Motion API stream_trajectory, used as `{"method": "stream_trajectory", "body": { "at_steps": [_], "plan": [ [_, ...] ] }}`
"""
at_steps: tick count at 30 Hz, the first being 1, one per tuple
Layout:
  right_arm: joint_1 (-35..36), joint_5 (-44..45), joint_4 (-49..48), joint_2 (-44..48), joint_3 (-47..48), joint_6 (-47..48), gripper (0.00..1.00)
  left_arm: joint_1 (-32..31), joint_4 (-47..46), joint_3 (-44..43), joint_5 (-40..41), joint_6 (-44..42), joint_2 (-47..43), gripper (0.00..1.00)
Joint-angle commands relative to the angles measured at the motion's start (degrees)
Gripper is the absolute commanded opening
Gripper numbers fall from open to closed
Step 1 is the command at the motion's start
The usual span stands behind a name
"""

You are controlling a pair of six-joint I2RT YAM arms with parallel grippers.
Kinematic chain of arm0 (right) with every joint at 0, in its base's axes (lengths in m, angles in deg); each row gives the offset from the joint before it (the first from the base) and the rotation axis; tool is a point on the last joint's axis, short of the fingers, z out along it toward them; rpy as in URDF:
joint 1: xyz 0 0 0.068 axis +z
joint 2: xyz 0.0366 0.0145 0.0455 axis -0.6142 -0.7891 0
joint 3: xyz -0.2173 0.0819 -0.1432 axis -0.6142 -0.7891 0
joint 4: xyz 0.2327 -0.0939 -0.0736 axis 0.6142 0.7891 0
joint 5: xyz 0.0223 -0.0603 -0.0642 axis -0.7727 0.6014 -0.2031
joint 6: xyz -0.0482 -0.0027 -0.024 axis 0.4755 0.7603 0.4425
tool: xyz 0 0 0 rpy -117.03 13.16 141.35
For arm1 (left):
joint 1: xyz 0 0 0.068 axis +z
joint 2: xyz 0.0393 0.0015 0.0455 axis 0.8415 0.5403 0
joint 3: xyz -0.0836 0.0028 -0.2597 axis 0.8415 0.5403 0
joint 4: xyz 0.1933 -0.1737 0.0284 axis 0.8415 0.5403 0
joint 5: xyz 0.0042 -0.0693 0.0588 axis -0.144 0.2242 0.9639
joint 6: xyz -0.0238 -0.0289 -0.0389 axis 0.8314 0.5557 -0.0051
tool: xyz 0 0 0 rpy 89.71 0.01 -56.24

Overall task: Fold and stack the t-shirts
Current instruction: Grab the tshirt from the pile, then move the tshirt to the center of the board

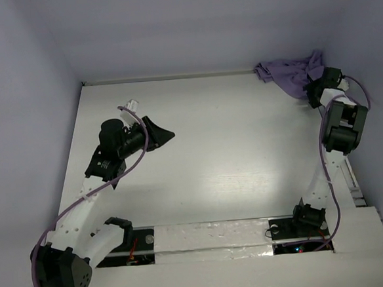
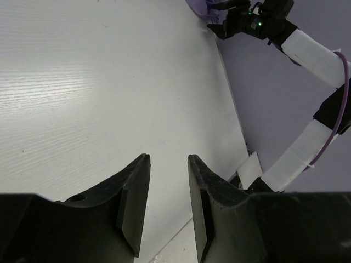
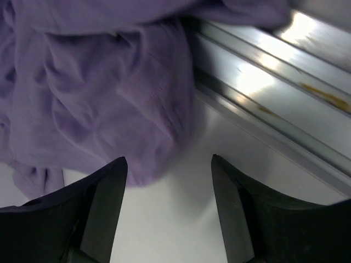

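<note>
The lavender t-shirt (image 1: 290, 73) lies crumpled in the table's far right corner. In the right wrist view it (image 3: 93, 82) fills the upper left, bunched in folds. My right gripper (image 1: 314, 90) is open right at the shirt's near right edge; in its own view (image 3: 169, 164) the jaws stand wide apart over bare table, the cloth just ahead of the left finger. My left gripper (image 1: 166, 134) is open and empty over the left middle of the table; in its own view (image 2: 167, 159) the jaws stand slightly apart. A corner of the shirt (image 2: 198, 6) shows at the top there.
A metal rail (image 3: 274, 82) runs along the table's right edge beside the shirt. Lavender walls close in the left, back and right. The white table (image 1: 232, 154) spreads between the arms. The right arm (image 2: 312, 55) shows in the left wrist view.
</note>
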Motion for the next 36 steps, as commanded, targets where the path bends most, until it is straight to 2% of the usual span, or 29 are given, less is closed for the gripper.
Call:
{"method": "stream_trajectory", "body": {
  "at_steps": [1, 2, 4, 5, 6, 7, 8, 12, 14, 17, 18, 19, 20, 25, 27, 31, 35, 36],
  "plan": [
    [1.7, 7.3, 5.2, -5.0, 8.2, -2.4, 0.65, -0.2, -0.2, -2.6, 1.2, -1.8, 0.1, 0.31],
    [1.7, 8.1, 6.0, -6.5, 9.3, -2.9, 0.62, -0.2, -0.2, -2.8, 1.4, -2.2, 0.1, 0.31],
    [2.3, 8.3, 4.5, -7.0, 9.2, -3.0, 0.48, -0.2, 2.1, -3.7, 2.0, -2.5, 0.1, 0.31],
    [2.9, 8.4, 4.7, -7.4, 9.6, -3.2, 0.38, -0.2, 2.6, -4.0, 2.2, -2.8, 0.2, 0.31],
    [2.9, 8.4, 4.7, -7.8, 9.8, -3.1, 0.18, -0.2, 3.0, -4.8, 2.5, -3.3, 0.3, 0.31],
    [3.6, 8.0, 4.5, -8.0, 10.6, -2.7, 0.07, -0.2, 3.4, -5.2, 2.9, -3.6, 0.5, 0.30],
    [3.6, 7.8, 4.6, -7.8, 11.1, -1.9, 0.00, -0.2, 3.7, -5.3, 3.0, -3.6, 0.6, 0.30],
    [8.8, 9.8, -0.4, 0.5, 8.6, 8.8, 0.00, -0.2, 3.0, -6.7, 3.7, -3.9, 1.4, 0.30],
    [12.5, 8.0, -3.4, 9.1, 8.8, 13.1, 0.00, -0.2, 3.6, -7.9, 5.6, -4.4, 2.3, 0.29],
    [15.2, -1.7, -7.2, 20.6, 10.4, 17.8, 0.00, -0.2, 6.6, -11.9, 8.8, -4.5, 6.4, 0.26],
    [15.9, -8.9, -6.7, 22.4, 14.8, 17.0, 0.00, -0.2, 7.2, -13.3, 9.5, -4.4, 6.7, 0.26],
    [15.9, -12.1, -4.5, 23.6, 17.9, 16.3, 0.00, -0.2, 7.5, -13.8, 10.7, -4.1, 6.9, 0.25],
    [15.9, -18.1, -3.2, 24.9, 25.2, 14.4, 0.00, -0.2, 8.0, -14.6, 11.4, -3.7, 6.5, 0.25],
    [15.9, -32.5, 3.0, 25.4, 46.3, 8.1, 0.00, 1.0, 10.7, -16.6, 15.3, -4.0, 4.0, 0.26],
    [15.9, -37.8, 1.4, 27.1, 49.1, 3.5, 0.00, 1.6, 11.7, -17.0, 17.0, -3.7, 2.7, 0.27],
    [15.9, -43.4, -5.5, 31.2, 45.2, -2.7, 0.00, 2.2, 13.1, -17.7, 18.9, -3.4, 1.4, 0.29],
    [15.9, -47.8, -12.1, 34.7, 30.9, -4.2, 0.00, 3.5, 15.8, -18.9, 21.1, -4.2, 0.4, 0.30],
    [15.9, -47.7, -12.2, 35.8, 23.4, -2.4, 0.00, 4.1, 16.2, -19.4, 21.7, -4.5, 0.0, 0.31]
  ]
}}
